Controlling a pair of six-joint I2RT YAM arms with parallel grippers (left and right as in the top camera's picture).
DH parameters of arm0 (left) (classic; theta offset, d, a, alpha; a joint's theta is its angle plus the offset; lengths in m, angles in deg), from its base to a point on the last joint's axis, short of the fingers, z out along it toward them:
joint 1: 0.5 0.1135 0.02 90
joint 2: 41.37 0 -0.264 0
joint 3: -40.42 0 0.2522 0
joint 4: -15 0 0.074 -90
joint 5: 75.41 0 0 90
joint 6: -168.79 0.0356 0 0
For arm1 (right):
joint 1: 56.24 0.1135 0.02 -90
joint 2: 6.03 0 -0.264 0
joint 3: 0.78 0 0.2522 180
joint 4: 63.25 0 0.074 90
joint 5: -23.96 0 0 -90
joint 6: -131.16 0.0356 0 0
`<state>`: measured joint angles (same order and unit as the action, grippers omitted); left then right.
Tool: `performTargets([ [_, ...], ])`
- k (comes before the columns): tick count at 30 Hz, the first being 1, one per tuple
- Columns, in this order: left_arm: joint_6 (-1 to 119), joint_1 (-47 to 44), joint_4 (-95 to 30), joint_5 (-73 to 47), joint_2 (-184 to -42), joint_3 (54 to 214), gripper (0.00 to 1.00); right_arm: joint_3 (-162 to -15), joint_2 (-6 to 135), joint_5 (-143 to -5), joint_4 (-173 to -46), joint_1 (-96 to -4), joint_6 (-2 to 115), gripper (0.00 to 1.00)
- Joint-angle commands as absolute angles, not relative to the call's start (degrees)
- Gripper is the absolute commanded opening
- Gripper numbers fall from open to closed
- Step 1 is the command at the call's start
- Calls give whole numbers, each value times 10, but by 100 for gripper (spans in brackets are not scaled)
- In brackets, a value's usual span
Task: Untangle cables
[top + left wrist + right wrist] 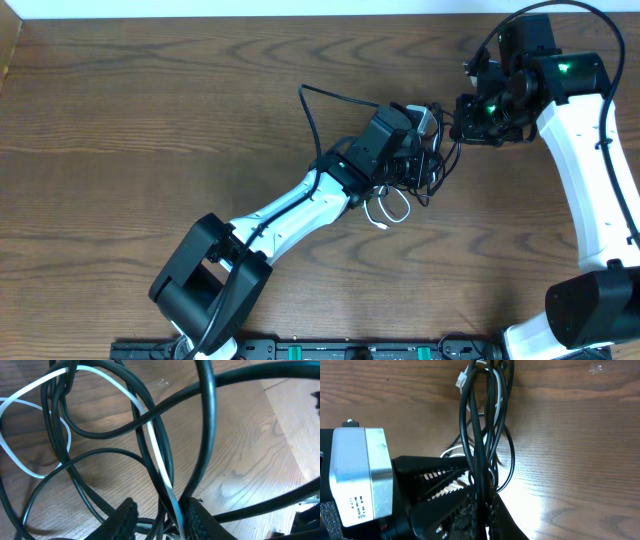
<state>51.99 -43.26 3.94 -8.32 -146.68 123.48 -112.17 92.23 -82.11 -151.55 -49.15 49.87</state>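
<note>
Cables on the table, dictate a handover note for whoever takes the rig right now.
Right gripper: shut on the black cables at the tangle's right edge.
Left gripper: jaws straddle the white cable and black strands; grip unclear.
Cables: one knot mid-table between the arms, with a white loop sticking out beside the left arm.
Done: nothing separated.
Left: pull white free of black and lay each out.

1. Table: brown wood grain, smooth, with a satin sheen and pale glare patches.
2. Black cables: smooth, rubbery-looking jacket with a slight gloss.
3. White cable: smooth plastic jacket, semi-gloss.
4. Left gripper: pads are black, ribbed and matt.
5. Right gripper: black lattice plastic, matt. The silver housing at left has a brushed-metal look.
6. Arm shells: white plastic, smooth and glossy.
</note>
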Motion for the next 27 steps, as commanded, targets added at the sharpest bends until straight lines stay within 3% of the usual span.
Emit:
performTargets([
  [1,529,-433,35,-65,-1471,1246,28,-1119,924,-831,-1516,-490,499,1],
  [5,529,-433,35,-46,-1471,1246,19,-1119,924,-831,-1517,-490,498,1],
  [7,531,-433,35,-33,-1471,1246,8,-1119,924,-831,-1518,-490,497,1],
  [16,556,-410,-2,9,-1443,1246,7,-1119,924,-817,-1518,-490,497,1],
  [27,612,-351,-142,52,-1267,1246,7,-1097,926,-794,-1497,-490,497,1],
])
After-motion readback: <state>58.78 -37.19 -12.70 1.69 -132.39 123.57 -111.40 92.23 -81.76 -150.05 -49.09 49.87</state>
